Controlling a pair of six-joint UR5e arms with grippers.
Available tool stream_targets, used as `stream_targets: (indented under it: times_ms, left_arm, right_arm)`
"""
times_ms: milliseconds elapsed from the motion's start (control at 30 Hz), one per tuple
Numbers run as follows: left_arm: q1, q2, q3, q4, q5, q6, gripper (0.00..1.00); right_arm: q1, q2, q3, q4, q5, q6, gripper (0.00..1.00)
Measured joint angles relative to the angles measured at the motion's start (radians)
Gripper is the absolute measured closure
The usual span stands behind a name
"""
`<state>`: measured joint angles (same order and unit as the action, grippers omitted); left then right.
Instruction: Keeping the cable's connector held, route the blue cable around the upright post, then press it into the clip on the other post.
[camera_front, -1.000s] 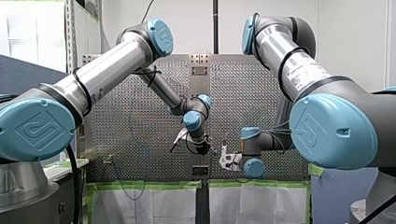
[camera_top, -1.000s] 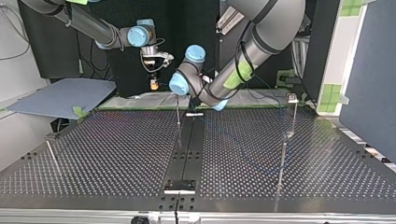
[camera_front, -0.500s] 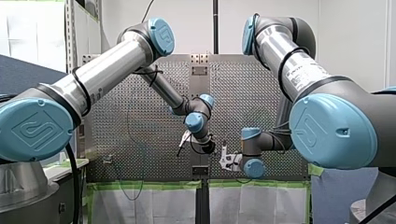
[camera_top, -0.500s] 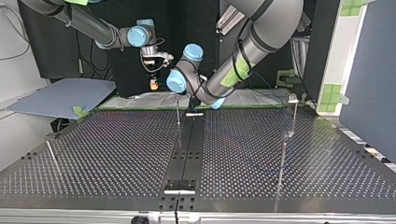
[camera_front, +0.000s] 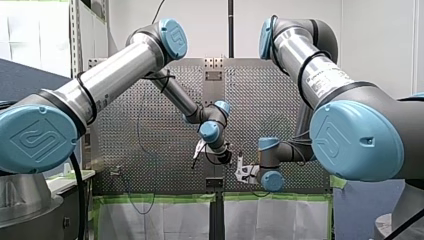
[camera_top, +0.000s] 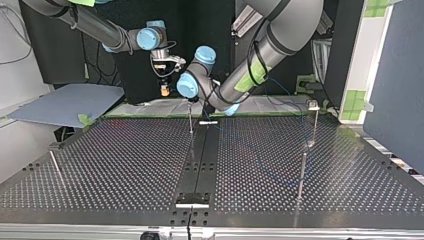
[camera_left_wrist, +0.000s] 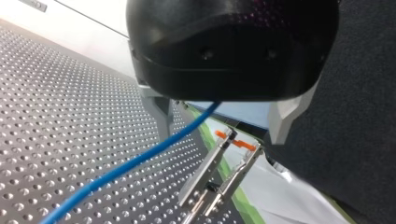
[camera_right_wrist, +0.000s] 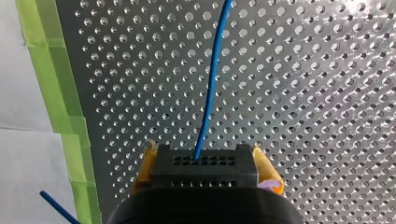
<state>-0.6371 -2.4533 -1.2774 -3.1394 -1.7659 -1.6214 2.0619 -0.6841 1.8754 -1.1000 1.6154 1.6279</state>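
**Two-arm cable routing on a perforated worktop (camera_top: 115, 160).**

**Right wrist view:** my right claw (camera_right_wrist: 205, 161) presses its yellow pads (camera_right_wrist: 267, 170) against both sides of a black block, the connector (camera_right_wrist: 204, 169), pinching it. The blue cable (camera_right_wrist: 210, 84) leaves the connector's front face and runs straight ahead over the worktop, beside the green tape (camera_right_wrist: 56, 93) along the worktop's edge. A second short stretch of blue line shows beside the claw, over a white sheet (camera_right_wrist: 23, 163).

**Left wrist view:** my left claw (camera_left_wrist: 219, 137) is spread, its metal fingers (camera_left_wrist: 161, 116) well apart. The cable comes out from under the black claw body and passes between the fingers with neither visibly touching it, then slants away over the worktop. Ahead of this claw are two slim metal bars (camera_left_wrist: 212, 170) with orange tips, meeting at the base. Whether they are one post and its reflection cannot be told.

**Top view:** my right arm enters at the view's left, with its claw above the worktop's far edge. My left arm's wrist is just beside it, near the upright post (camera_top: 190, 119) on the central dark strip. A second post (camera_top: 315, 127) carrying the clip (camera_top: 313, 105) stands well apart at the view's right, with a third post (camera_top: 302, 170) nearer the camera. The cable is too faint in this view to trace.
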Motion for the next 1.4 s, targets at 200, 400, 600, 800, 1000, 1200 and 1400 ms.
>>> stream_targets:
  times_ms: [200, 400, 600, 800, 1000, 1200, 1400]
  left_arm:
    - [-0.009, 0.0, 0.0, 0.021, -0.032, 0.003, 0.08]
    - [-0.012, 0.001, 0.0, 0.036, -0.072, 0.016, 0.32]
    - [-0.016, 0.001, 0.0, 0.037, -0.108, 0.03, 0.8]
    - [-0.017, -0.004, 0.0, 0.038, -0.112, 0.024, 1.0]
    - [-0.018, -0.041, 0.0, 0.045, -0.098, 0.016, 1.0]
    - [-0.021, -0.073, 0.0, 0.073, -0.101, 0.006, 1.0]
    - [-0.015, -0.076, 0.0, 0.096, -0.11, -0.007, 1.0]
  right_arm:
    - [0.002, 0.0, 0.0, 0.0, 0.0, 0.001, 1.0]
    - [0.002, 0.002, 0.0, 0.0, 0.0, 0.001, 1.0]
    - [0.002, 0.002, 0.0, 0.0, -0.001, 0.002, 1.0]
    - [0.0, 0.003, 0.0, 0.003, -0.001, 0.001, 1.0]
    - [-0.001, 0.003, 0.0, 0.005, -0.002, -0.001, 1.0]
    - [-0.001, 0.003, 0.0, 0.006, -0.001, -0.003, 1.0]
    - [-0.005, 0.004, 0.0, 0.004, -0.001, -0.005, 1.0]
